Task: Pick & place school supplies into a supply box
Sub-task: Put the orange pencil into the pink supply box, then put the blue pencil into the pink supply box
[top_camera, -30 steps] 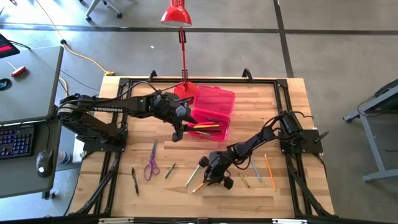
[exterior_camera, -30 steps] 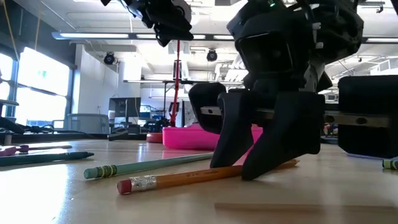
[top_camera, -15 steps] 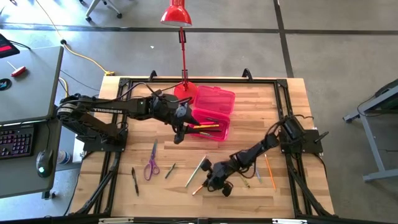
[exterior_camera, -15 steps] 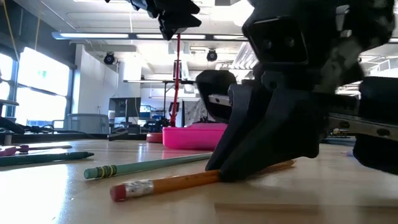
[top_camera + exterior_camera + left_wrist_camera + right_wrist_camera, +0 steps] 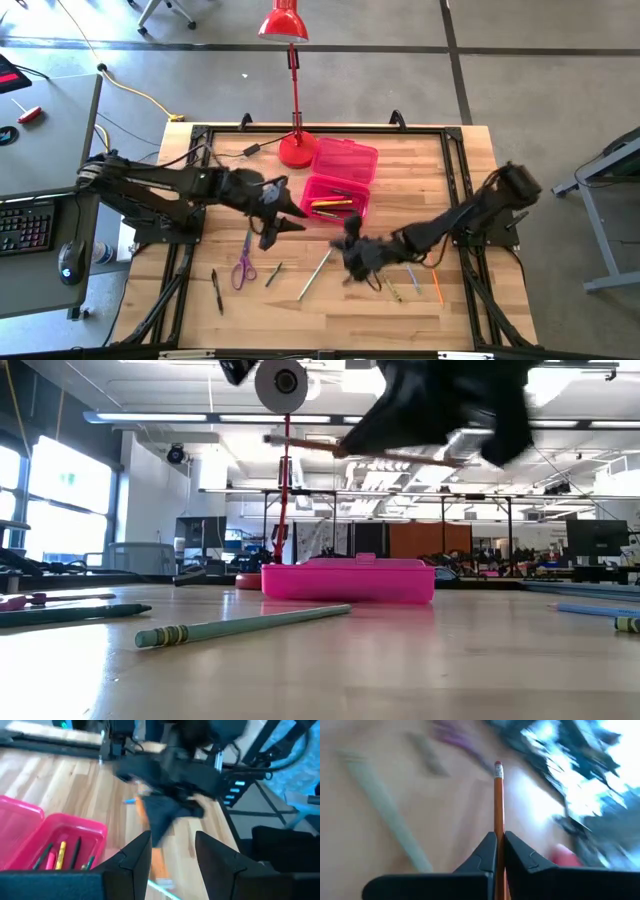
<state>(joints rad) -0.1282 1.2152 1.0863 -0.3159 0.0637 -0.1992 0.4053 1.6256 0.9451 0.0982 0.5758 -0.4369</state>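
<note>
Two grippers hang above the table: the right gripper (image 5: 496, 851) pinches an orange pencil (image 5: 498, 800) near the pink box (image 5: 337, 199); the left gripper (image 5: 172, 857), left of it, is spread and empty.

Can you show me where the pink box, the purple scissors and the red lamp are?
pink box (image 5: 336, 203): high view, on its near compartment holding pens.
purple scissors (image 5: 241, 271): high view, on the purple handles.
red lamp (image 5: 283, 24): high view, on the red shade.
</note>
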